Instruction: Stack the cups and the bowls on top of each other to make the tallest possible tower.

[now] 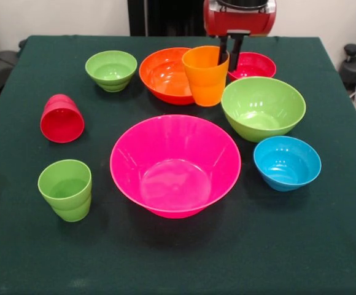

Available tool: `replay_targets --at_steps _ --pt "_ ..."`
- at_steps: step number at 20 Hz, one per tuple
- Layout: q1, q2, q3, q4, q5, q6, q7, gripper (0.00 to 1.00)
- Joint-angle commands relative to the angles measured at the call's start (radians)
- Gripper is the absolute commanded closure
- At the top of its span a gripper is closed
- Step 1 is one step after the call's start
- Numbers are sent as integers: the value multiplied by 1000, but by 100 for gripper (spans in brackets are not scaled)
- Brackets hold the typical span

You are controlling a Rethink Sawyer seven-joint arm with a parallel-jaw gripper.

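Holding the orange cup (205,75) by its rim at the far side, fingers of my tool (231,54) clamped either side of the wall, I log no tower begun: pink bowl (175,165) sits empty mid-table (178,258), every other piece apart.

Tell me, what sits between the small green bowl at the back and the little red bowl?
In the front view, the large orange bowl and the orange cup sit between the small green bowl and the small red bowl.

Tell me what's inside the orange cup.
One gripper finger reaches inside the orange cup, the other stays outside its rim. The cup's wall hides its bottom, so any contents cannot be seen.
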Motion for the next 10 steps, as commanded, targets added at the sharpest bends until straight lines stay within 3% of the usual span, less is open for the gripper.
replay_targets --at_steps 1,10 --pt "8 94 34 -151 14 130 30 100" --pt "-4 125 45 -230 13 181 -2 100"
